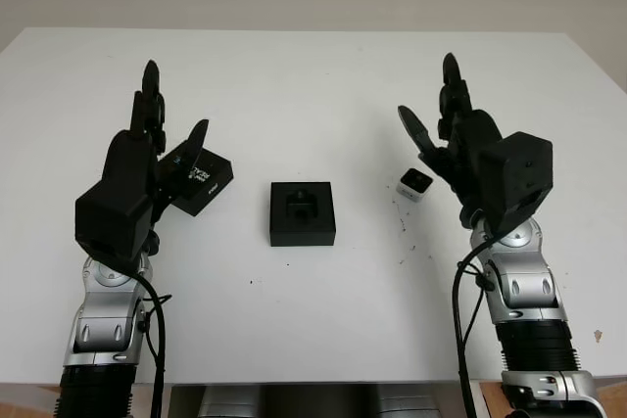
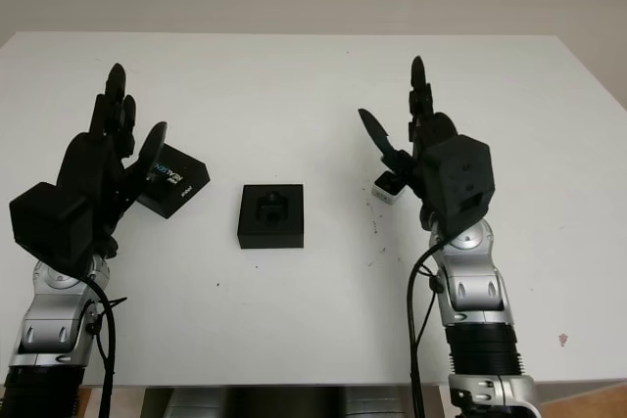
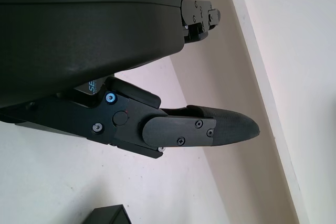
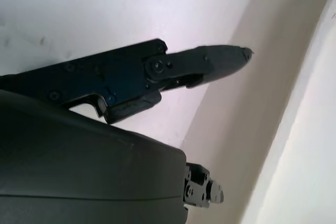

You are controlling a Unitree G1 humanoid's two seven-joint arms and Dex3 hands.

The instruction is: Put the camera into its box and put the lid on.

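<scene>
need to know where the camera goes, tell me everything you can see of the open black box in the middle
The box is a square, matte black tray, lying flat and lidless at the middle of the white table. Its inside is a dark insert with a recess at the centre. Nothing touches it; both hands are off to its sides.

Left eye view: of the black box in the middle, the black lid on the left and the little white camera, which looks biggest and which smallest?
1. Black box, largest.
2. Black lid, seemingly smaller, though the left robot hand covers part of it, so this is unsure.
3. White camera, clearly smallest, beside the right robot hand.
</scene>
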